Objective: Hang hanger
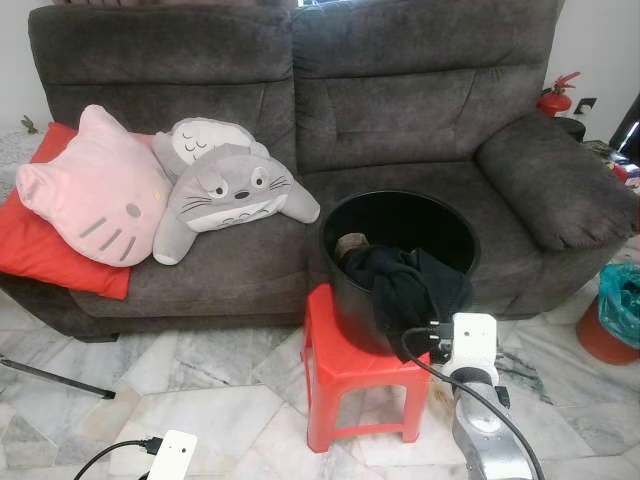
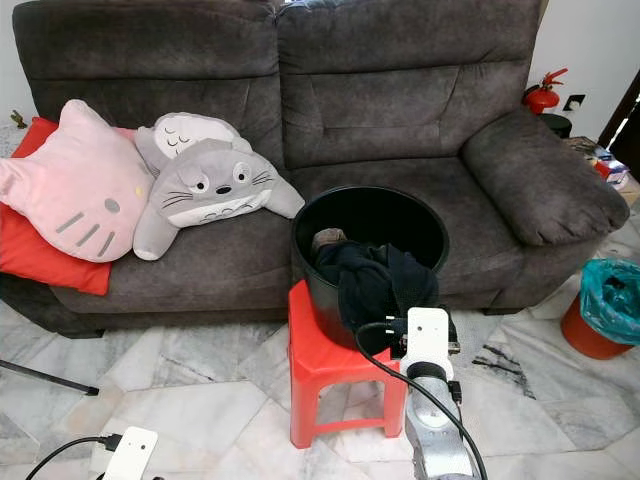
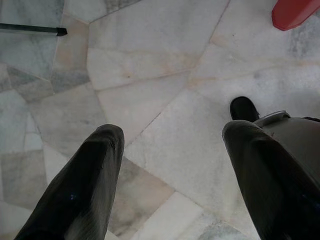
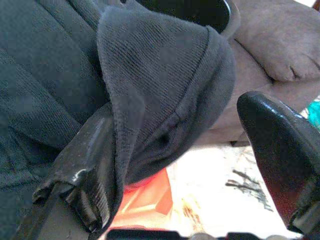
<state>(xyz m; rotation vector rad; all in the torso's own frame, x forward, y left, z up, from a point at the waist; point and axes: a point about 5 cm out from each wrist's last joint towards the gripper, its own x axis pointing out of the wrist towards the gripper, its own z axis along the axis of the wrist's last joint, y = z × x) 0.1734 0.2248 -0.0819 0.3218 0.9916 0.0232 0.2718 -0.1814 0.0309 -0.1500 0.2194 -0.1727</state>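
The right gripper (image 4: 175, 165) reaches at the dark garment (image 4: 150, 80) draped over the bucket (image 1: 400, 215), jaws apart, cloth between them for grasping. The left gripper (image 3: 172, 165) hangs idle, jaws apart.

My right arm (image 1: 487, 425) is silver, capped by a white wrist box (image 1: 472, 345) with a black cable looping off it. Both grippers carry long glossy black fingers (image 3: 85, 190); one seems scuffed, I think.
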